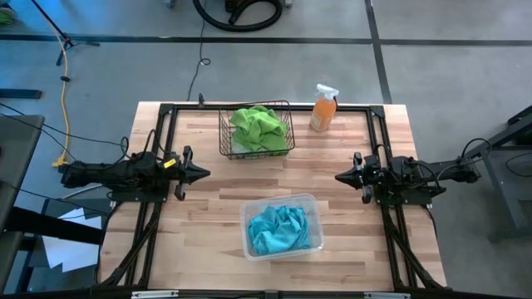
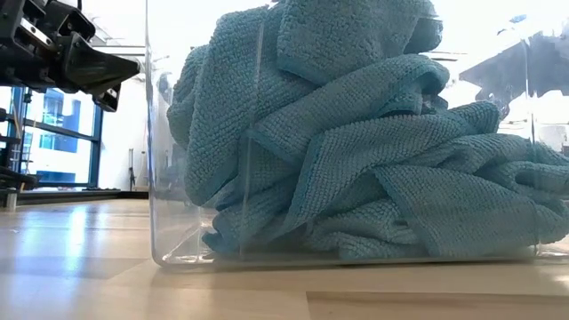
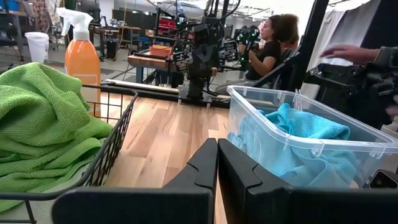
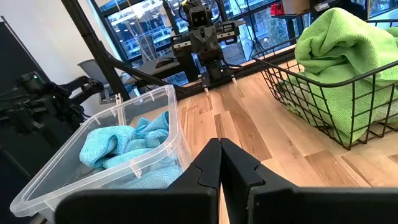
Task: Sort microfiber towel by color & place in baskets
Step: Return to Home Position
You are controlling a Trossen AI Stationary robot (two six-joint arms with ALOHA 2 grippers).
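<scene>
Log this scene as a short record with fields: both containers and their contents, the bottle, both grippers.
wire basket: far middle of the table, holds lime green towels
clear tub: near middle, holds turquoise towels
towels outside containers: none in the high view
spray bottle: orange, upright, just right of the wire basket
left gripper: shut, empty, at the table's left side, pointing inward
right gripper: shut, empty, at the table's right side, pointing inward
</scene>
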